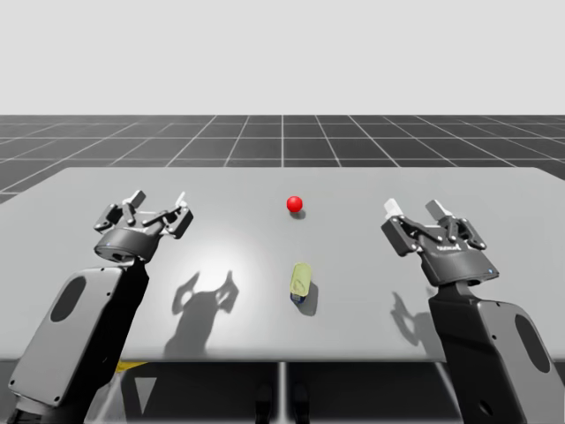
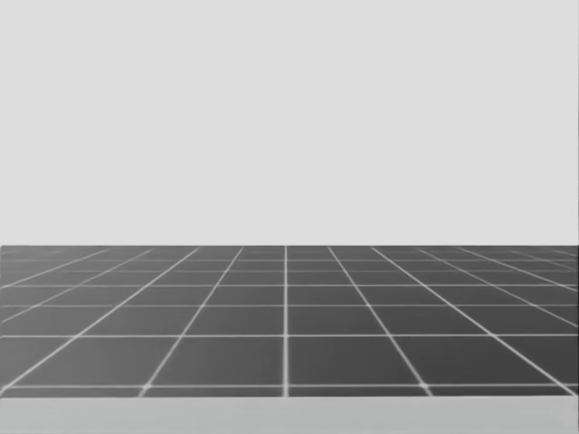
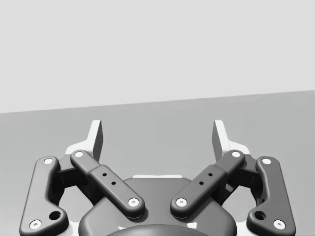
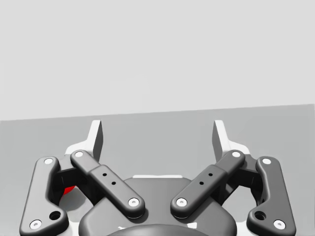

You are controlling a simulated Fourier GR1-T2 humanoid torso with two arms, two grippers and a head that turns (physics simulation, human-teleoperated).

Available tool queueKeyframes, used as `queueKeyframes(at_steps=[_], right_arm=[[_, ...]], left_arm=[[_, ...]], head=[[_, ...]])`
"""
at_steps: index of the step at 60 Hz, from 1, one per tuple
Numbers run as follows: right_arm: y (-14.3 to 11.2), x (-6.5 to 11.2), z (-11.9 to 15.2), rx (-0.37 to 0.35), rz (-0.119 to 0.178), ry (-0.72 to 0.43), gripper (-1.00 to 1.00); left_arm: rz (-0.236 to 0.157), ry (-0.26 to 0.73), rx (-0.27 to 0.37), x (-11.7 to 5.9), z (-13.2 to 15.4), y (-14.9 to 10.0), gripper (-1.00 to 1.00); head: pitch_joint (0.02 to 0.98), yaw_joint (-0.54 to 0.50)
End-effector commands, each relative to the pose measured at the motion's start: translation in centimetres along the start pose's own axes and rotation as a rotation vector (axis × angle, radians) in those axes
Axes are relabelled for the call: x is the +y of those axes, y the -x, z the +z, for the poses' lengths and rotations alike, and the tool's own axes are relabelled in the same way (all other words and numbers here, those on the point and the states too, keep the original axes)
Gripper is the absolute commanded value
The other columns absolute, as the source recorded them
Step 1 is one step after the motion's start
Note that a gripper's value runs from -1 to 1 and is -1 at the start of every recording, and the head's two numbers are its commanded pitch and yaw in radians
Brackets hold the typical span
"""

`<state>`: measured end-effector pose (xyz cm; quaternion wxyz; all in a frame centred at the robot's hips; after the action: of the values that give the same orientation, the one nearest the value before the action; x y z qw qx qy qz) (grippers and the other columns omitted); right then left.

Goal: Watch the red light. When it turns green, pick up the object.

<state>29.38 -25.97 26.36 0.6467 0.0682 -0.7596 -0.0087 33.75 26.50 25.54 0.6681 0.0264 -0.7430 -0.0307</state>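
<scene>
Currently light red; yellow-green object lies between it and desk front edge; left pincer and right pincer both spread apart.

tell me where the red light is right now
In the high view the red light sits on the table near its middle, just beyond the yellow-green object, roughly midway between my left claw and my right claw.

Simulated space: grid floor, blank backdrop
</scene>
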Motion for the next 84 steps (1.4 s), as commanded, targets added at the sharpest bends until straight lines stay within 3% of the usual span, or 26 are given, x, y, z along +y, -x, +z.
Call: queueKeyframes(at_steps=[1, 3, 6, 10, 38, 47, 84], right_arm=[[0.6, -0.38, 0.1, 0.035, -0.04, -0.007, -1.0], [0.54, -0.44, 0.09, 0.021, -0.027, 0.0, -1.0], [0.16, -0.53, 0.18, 0.029, -0.047, -0.012, -1.0], [0.05, -0.74, 0.15, 0.04, -0.03, -0.01, -1.0], [0.45, -0.55, 0.04, 0.043, 0.002, 0.0, -1.0], [0.56, -0.47, 0.01, 0.047, 0.004, -0.002, -1.0], [0.6, -0.34, 0.07, 0.042, 0.016, 0.001, -1.0]], left_arm=[[-0.01, 0.005, 0.039, 0.42, -0.6, 1.17, -1.0], [-0.01, 0.005, 0.039, 0.43, -0.6, 1.17, -1.0], [-0.011, 0.006, 0.04, 0.43, -0.61, 1.18, -1.0], [-0.012, 0.008, 0.04, 0.37, -0.62, 1.18, -1.0], [-0.044, 0.026, 0.045, 0.16, -0.72, 1.41, -1.0], [-0.052, 0.031, 0.045, 0.11, -0.7, 1.4, -1.0], [-0.051, 0.04, 0.038, -0.05, -0.6, 1.26, -1.0]], head=[[0.081, -0.01], [0.082, -0.01], [0.09, -0.01], [0.108, -0.01], [0.461, -0.02], [0.536, -0.05], [0.584, -0.06]])
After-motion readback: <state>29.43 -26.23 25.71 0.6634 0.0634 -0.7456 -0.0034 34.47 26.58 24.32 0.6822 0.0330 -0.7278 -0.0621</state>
